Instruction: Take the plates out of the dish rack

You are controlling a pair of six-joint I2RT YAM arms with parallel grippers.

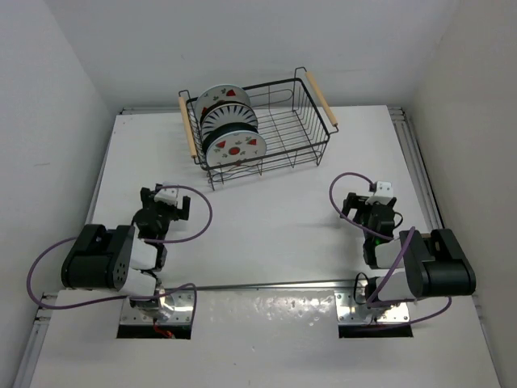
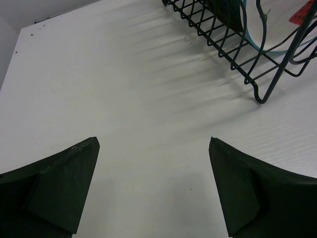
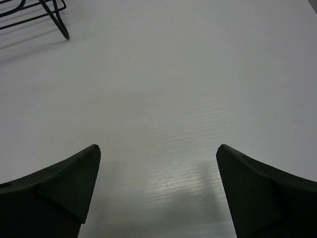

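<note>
1. Dish rack (image 1: 279, 129) sits toward the far edge of the white surface (image 1: 266, 218), skewed a little, with a wooden handle (image 1: 187, 128) at its left end.
2. Plates (image 1: 231, 123) stand on edge inside it, packed at that left end. The front one shows red fruit and the one behind it black-and-white stripes.
3. Left claw (image 1: 166, 200) hangs over the near-left part of the surface, jaws spread wide with nothing between them, well apart from the rack.
4. In the left wrist view, the rack's near corner foot rests on the surface at upper right, and bare white runs from it down to the fingers (image 2: 64, 178).
5. Right claw (image 1: 369, 206) hovers near right, also spread wide and holding nothing. Its wrist view catches only a rack foot at top left.
6. Open white surface lies between both claws and the rack. Walls close in along the left and right edges.
</note>
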